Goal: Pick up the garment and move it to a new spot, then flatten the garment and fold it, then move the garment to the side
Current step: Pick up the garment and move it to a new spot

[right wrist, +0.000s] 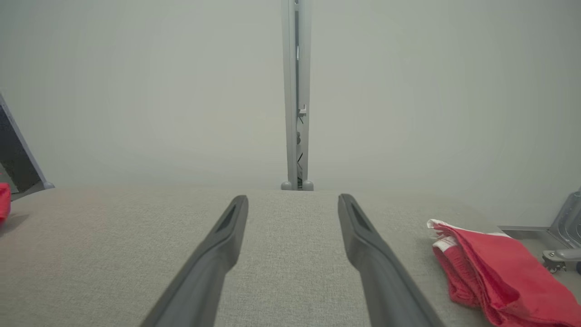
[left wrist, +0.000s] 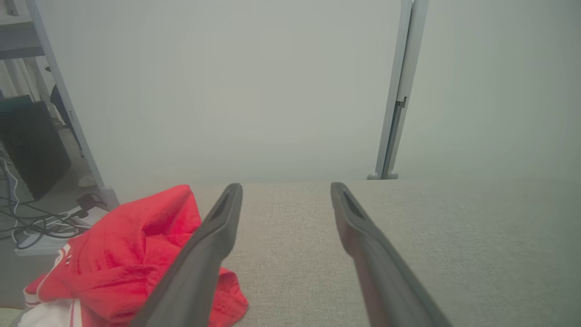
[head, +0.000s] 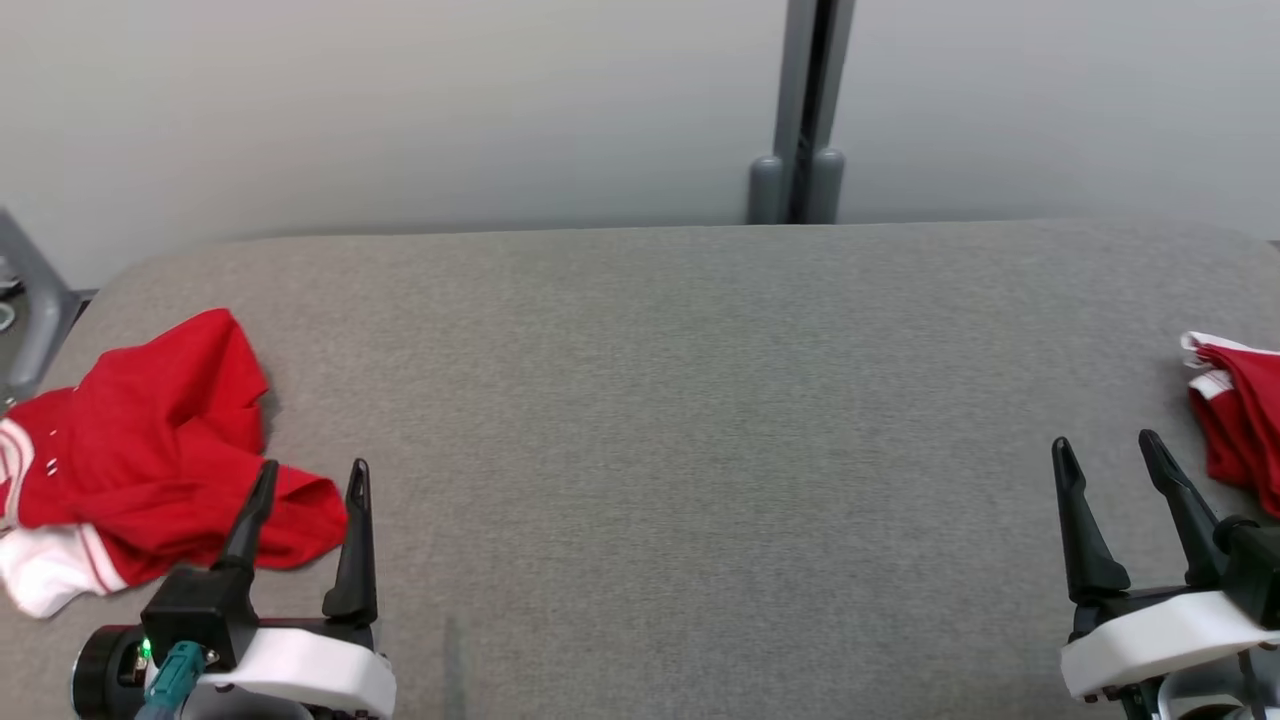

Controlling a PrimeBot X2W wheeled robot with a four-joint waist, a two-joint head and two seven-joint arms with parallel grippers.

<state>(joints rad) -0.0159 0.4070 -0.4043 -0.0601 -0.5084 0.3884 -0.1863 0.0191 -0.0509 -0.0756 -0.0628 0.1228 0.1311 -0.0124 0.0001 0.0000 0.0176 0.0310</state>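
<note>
Grey cloth-covered table [head: 680, 400], pale wall panels behind.

Crumpled garment [head: 150, 450]: red with white trim, heaped at the table's left end near the edge. It lies bunched, one lobe reaching toward the middle. This is likely the piece to be picked up, since it is neither flat nor folded.

Folded garment [head: 1235, 420]: also red and white, at the far right edge. It lies in neat layers, so it reads as one already finished and set aside.

Left gripper [head: 314, 465]: fingers spread apart, holding nothing. Its outer finger crosses the garment's near lobe in the head view. From the left wrist view it hangs well above the cloth and does not touch it.

Right gripper [head: 1104, 440]: fingers likewise parted and empty, over bare table near the folded piece but apart from it.

Both arms are raised at the near edge, which suggests a ready posture. The wide bare middle is probably the new spot.

Containers: the table alone bears things, one garment at each end.
</note>
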